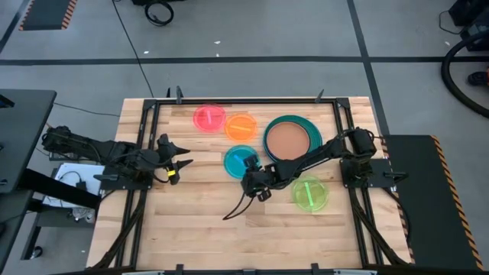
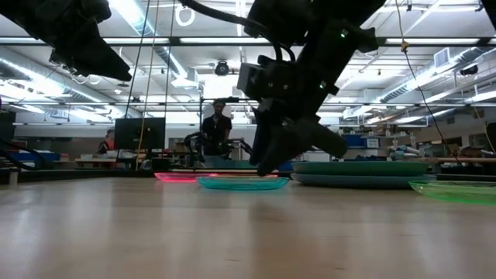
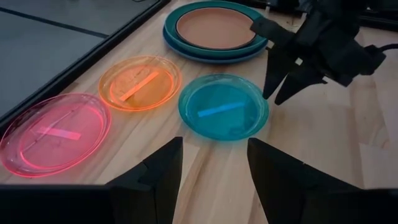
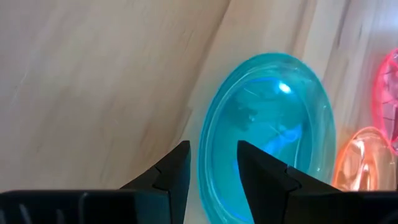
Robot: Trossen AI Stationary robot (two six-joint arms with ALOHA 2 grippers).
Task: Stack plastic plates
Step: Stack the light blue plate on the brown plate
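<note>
we take the cyan plate [image 1: 241, 160] as our landmark; it lies flat on the wooden table [image 1: 199, 229], near the middle. the right gripper [image 1: 254, 182] hangs at its near rim, tips pointed down at the edge, fingers apart with the rim lined up between them in the right wrist view; we do not see it clamped on anything yet. the left gripper [image 1: 181, 163] waits well to the left of the cyan plate, fingers spread and empty.

we judge the risk to be at that rim: the plate is thin and slick, so a finger landing on top of the lip instead of under it could push the plate along the wood or flip it, and a shallow pinch could let it slip once lifted.

just beyond the cyan plate sits the orange plate [image 1: 241, 126], close enough to be nudged if the cyan one slides; the pink plate [image 1: 209, 118] lies beside that. to the right stands the stack, a tan plate [image 1: 289, 140] on teal plates [image 1: 314, 131]. the lime green plate [image 1: 310, 193] lies to the right, near the right arm.
</note>
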